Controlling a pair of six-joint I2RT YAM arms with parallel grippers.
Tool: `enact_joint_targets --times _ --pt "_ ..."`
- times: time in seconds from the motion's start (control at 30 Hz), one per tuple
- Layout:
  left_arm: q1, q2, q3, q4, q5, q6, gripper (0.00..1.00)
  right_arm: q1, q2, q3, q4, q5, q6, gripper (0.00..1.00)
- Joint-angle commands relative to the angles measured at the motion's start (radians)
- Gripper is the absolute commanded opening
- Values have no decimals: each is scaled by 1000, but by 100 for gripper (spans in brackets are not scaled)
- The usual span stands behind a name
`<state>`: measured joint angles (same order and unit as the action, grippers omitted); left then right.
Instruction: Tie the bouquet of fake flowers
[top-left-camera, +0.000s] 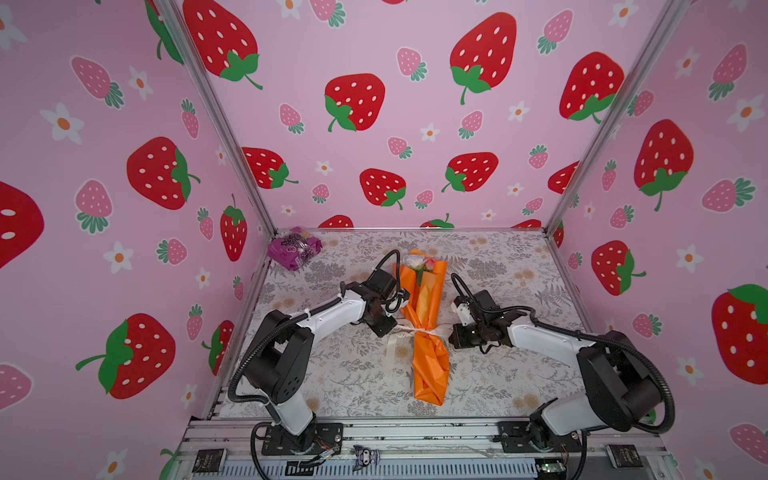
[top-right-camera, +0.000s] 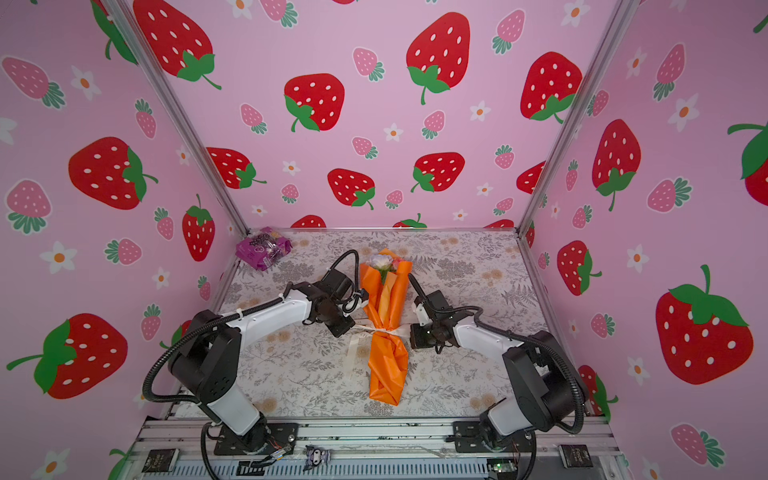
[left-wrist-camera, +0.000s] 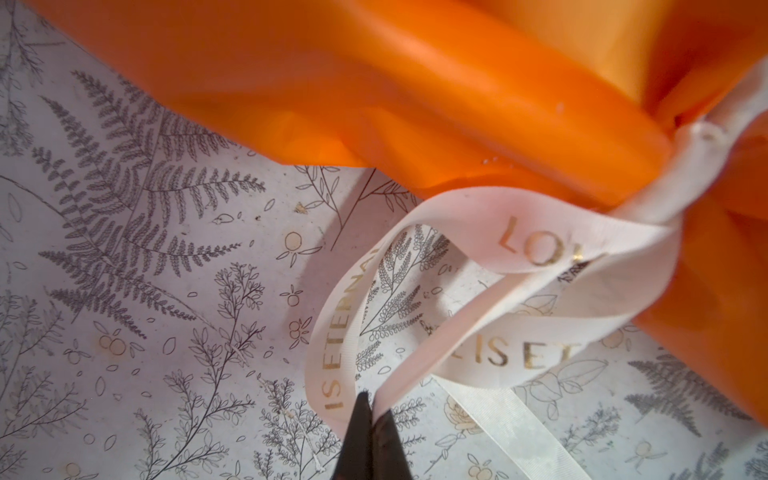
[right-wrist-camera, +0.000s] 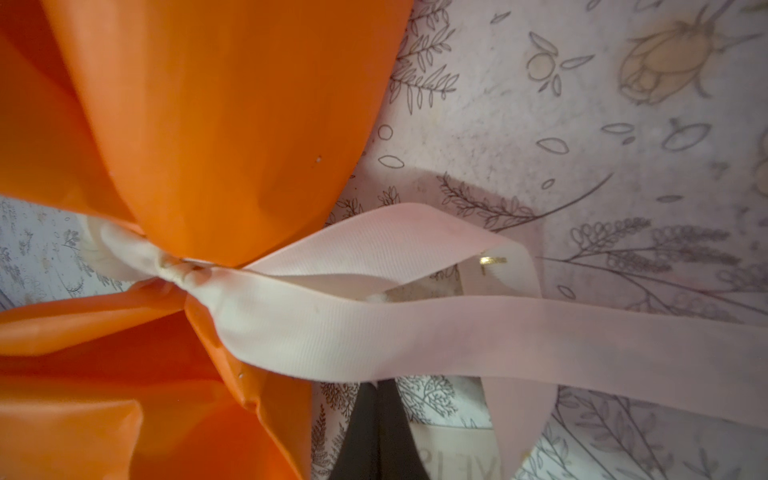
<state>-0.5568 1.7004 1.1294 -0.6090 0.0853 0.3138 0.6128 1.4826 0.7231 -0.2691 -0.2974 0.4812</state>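
Overhead, in both top views, the bouquet (top-left-camera: 430, 361) lies lengthwise mid-table (top-left-camera: 519, 374), its flowers (top-left-camera: 415, 262) toward the back wall. The orange paper is cinched at the waist by a cream ribbon (top-left-camera: 419, 330), and a purple packet (top-left-camera: 294, 248) sits well apart in the far left corner. Only the wrist cameras show the detail: the ribbon (left-wrist-camera: 540, 232) is knotted against the paper and carries gold lettering, with loops and a loose tail spilling onto the floral tabletop. Up close, the left gripper (left-wrist-camera: 372, 419) has its dark fingers pressed together, pinching the end of one ribbon loop between them. The right gripper (right-wrist-camera: 376, 415) is likewise closed, its tips tucked behind the lower edge of a broad ribbon band (right-wrist-camera: 374, 324) running out from the knot. Whether it actually clamps that band cannot be told. From their bases at the near edge, both arms lean in low over the table. The left wrist is bent toward the bouquet's waist from the left, the right from the right, and each gripper sits just beside the knot.
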Motion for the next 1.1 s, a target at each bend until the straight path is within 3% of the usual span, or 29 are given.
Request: enact_joint_targets --times 0.0,0.07,0.1,0.17,0.2,0.27,0.4,0.47,0.57,0.7,0.87,1.07 --pt "39 -23 -9 -75 -94 -6 0 -27 -16 -5 -140 99 -6 0" --pt "37 -25 14 -70 -48 -26 0 -27 -52 10 -113 22 -26 0" --pt "35 -34 24 -78 -7 -35 11 -28 -83 23 -105 14 -26 7" --pt "31 -87 10 -48 20 -73 20 -30 -146 53 -116 52 -29 23" --pt "33 -135 -14 -11 20 -101 30 -35 -176 69 -129 85 -29 30" --pt "49 -226 -62 58 35 -176 49 -57 -220 92 -148 118 -25 37" --pt "75 -355 -124 168 139 -316 57 -71 -279 72 -72 40 0 41" --pt "84 -376 -135 219 186 -434 58 -71 -288 33 27 -40 47 44" --pt "84 -347 -131 293 345 -599 60 -66 -272 -28 188 -188 148 47" --pt "30 -286 -110 364 466 -748 56 -34 -224 -71 297 -235 206 47" --pt "-59 -189 -77 329 412 -788 54 -5 -137 -70 327 -228 214 50" --pt "-81 -93 -99 318 372 -837 55 30 -18 -25 320 -227 193 51"
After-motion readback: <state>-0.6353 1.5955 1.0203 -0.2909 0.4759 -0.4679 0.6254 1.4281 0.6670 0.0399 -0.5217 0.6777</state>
